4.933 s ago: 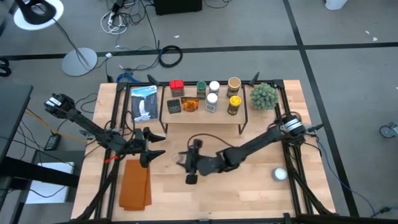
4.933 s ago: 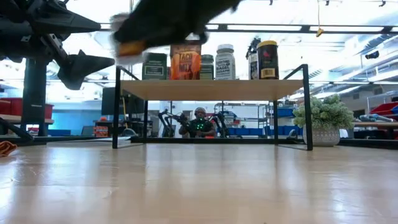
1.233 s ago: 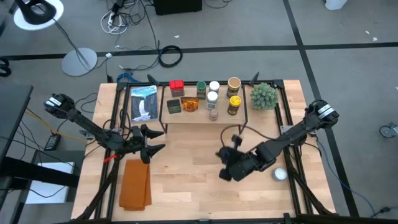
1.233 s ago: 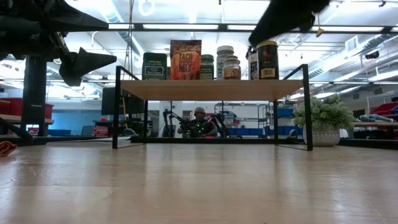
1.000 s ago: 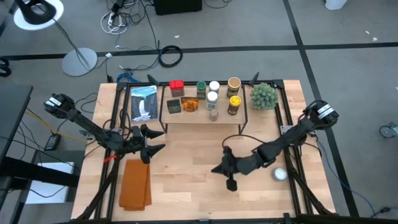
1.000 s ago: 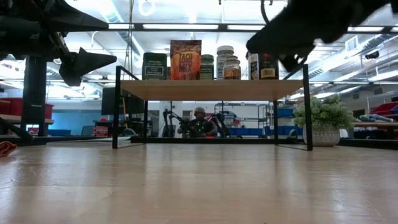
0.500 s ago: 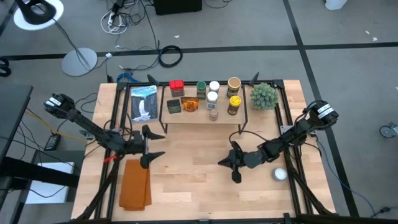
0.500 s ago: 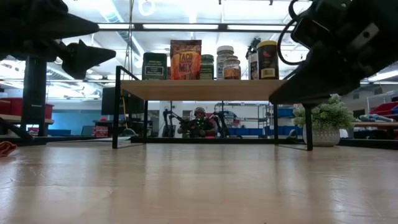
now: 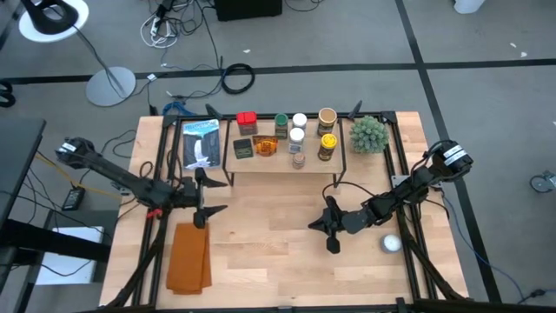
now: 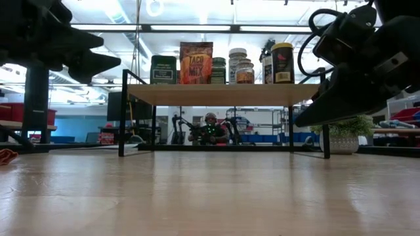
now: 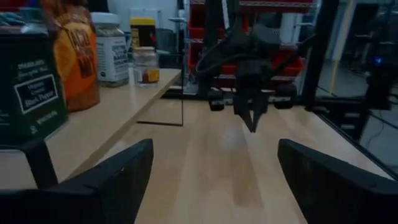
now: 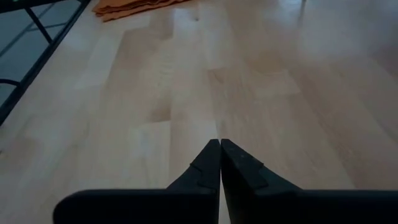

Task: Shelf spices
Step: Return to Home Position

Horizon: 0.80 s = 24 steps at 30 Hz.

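Red tin (image 9: 247,119), green lid (image 9: 281,121), yellow lid (image 9: 327,139) w/ light-wood shelf (image 9: 278,163); orange cloth (image 9: 188,257).

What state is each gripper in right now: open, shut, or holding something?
Left gripper: open, fingers spread wide, holding nothing.
Right gripper: shut, fingertips pressed together, holding nothing.

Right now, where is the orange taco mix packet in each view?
High view: orange taco mix packet on shelf, right of dark tin.
Low view: packet atop shelf, left of centre.
Left wrist view: packet beside dark tin.
Right wrist view: not in it.
Shared landmark: shelf.
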Motion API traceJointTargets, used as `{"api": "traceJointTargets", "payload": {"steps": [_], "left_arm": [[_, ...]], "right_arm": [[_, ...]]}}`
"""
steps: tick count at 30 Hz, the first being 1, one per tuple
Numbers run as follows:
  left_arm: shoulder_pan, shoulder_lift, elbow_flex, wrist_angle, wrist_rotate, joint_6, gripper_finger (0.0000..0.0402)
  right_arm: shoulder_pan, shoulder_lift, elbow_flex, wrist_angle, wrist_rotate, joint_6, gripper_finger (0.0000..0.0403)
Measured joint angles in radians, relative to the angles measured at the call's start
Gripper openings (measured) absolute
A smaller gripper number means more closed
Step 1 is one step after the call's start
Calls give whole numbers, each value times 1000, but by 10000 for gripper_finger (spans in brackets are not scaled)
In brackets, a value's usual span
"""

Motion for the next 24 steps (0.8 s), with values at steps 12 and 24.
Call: {"api": "traceJointTargets", "payload": {"steps": [12,24], "left_arm": [[119,-621,5,-561,242,5,351],[339,-619,0,-568,442,-2,351]], "right_arm": [[1,0,0,8,-14,-25,12],[0,-2,-1,47,-22,-42,12]]}}
